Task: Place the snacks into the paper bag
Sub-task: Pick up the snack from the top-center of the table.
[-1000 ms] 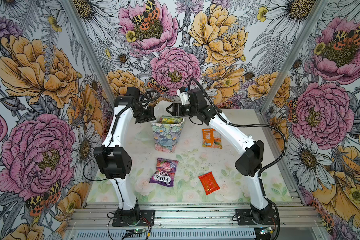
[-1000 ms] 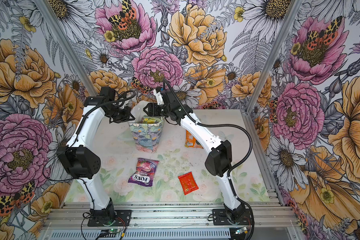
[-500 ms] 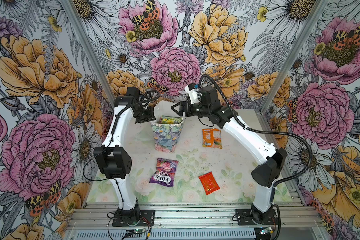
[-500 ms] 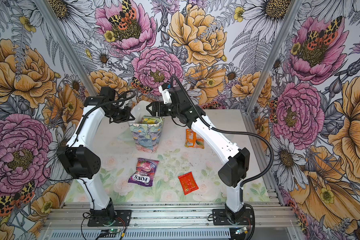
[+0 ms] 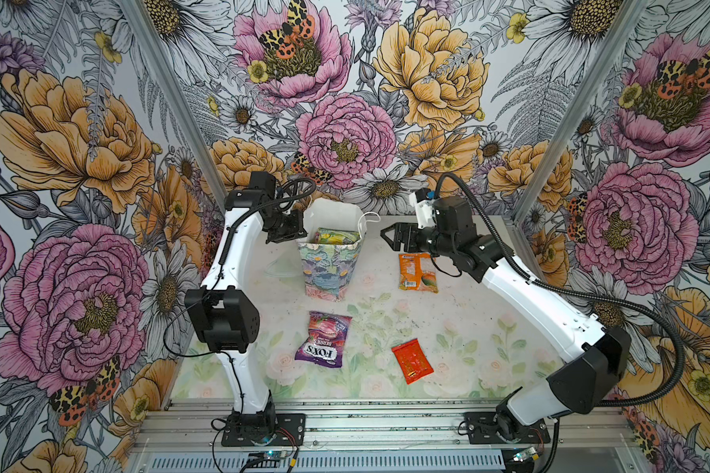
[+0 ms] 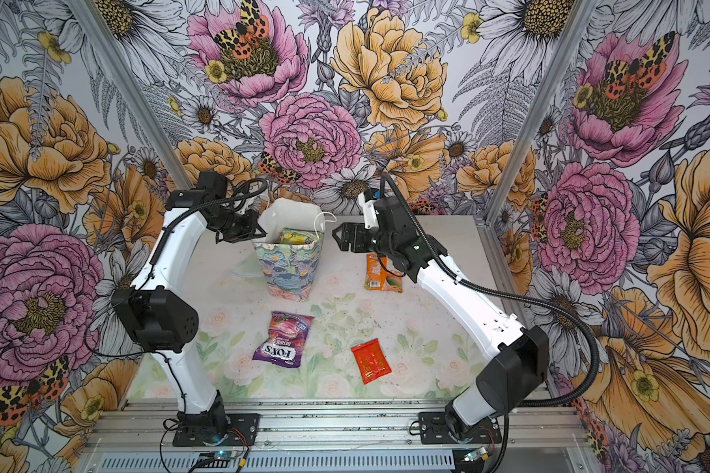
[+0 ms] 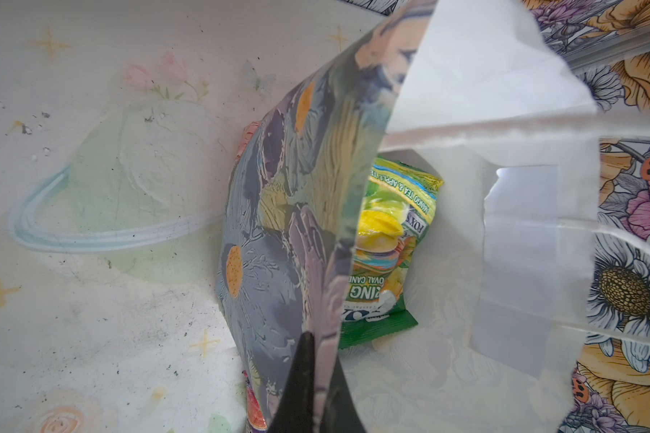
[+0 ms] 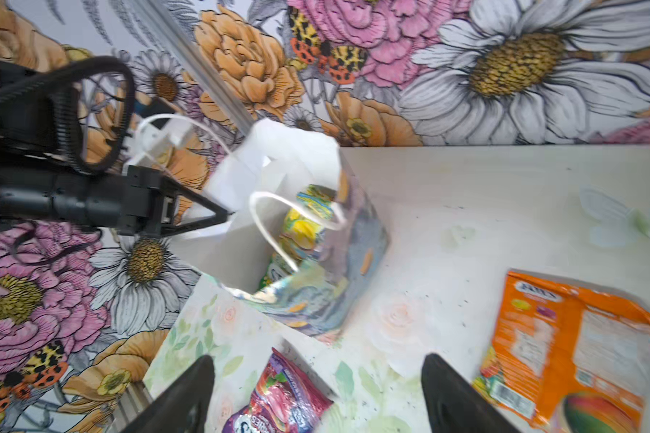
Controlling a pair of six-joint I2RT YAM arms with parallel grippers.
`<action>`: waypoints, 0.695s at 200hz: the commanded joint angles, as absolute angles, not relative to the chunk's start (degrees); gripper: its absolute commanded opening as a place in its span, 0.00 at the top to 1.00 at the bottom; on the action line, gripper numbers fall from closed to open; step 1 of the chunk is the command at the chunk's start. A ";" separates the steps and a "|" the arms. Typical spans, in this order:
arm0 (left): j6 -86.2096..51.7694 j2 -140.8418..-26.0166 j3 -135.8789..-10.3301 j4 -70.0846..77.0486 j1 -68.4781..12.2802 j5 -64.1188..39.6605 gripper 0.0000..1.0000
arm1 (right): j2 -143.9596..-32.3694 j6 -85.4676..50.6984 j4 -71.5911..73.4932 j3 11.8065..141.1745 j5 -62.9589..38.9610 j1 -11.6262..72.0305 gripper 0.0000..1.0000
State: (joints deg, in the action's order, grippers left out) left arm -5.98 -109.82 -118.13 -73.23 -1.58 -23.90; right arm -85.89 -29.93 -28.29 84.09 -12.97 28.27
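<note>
— Flowered wallpaper on every wall, and a pale rose-printed tabletop [image 5: 468,340]. Where is the pastel flower-print paper gift bag [image 5: 331,266]?
— Upright near the back, with a glossy green-and-yellow FOX'S packet [image 7: 387,240] inside (whatever lies beneath it is hidden). The left gripper [image 7: 312,375] is pinched tight on its rim.
— And the right gripper [image 5: 388,237]?
— Jaws spread wide, nothing in them, just beside the bag and near the crinkly orange packet [image 5: 417,272]. A purple FOX'S Berries packet [image 5: 322,340] and a small red packet [image 5: 412,360] lie on the table in front, apart.
</note>
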 commanded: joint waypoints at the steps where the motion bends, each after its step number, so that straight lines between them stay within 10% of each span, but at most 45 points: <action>1: -6.04 -107.41 -117.95 -71.75 -0.79 -25.93 1.00 | -84.32 -30.67 -27.40 77.99 -10.44 24.99 0.13; 139: -6.01 -107.47 -117.77 -71.77 -0.88 -25.90 1.00 | -101.79 -29.13 -20.37 68.58 -14.45 10.40 0.20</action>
State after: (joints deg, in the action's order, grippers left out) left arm -5.98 -109.82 -118.06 -73.19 -1.56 -23.90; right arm -99.20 -29.93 -23.42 67.64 -13.41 11.31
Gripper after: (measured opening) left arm 0.045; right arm 0.802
